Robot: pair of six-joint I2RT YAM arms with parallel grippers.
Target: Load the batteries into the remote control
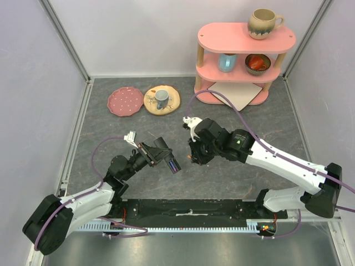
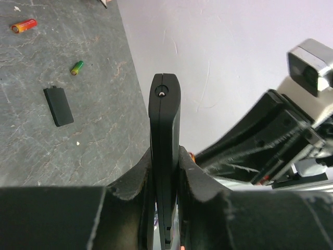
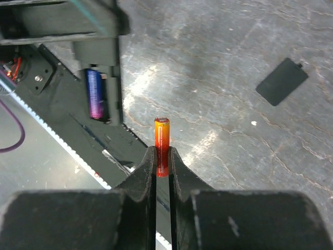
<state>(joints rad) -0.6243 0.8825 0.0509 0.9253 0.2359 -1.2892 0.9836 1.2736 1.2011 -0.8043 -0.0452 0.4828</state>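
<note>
The left tool is clamped shut on the remote control, gripping the slim black bar by its two flat faces and holding it up off the bench. In the right wrist view the remote's open compartment shows, with a blue battery, purplish at one end, seated in it. Just right of the remote, the right tool pinches an orange battery, its jaws nearly closed on it. The battery slants, with its capped tip jutting out beyond the jaws, near the remote but not touching it. On the grey bench lie a red-orange battery, a green battery and, near the green one, the flat black compartment cover.
</note>
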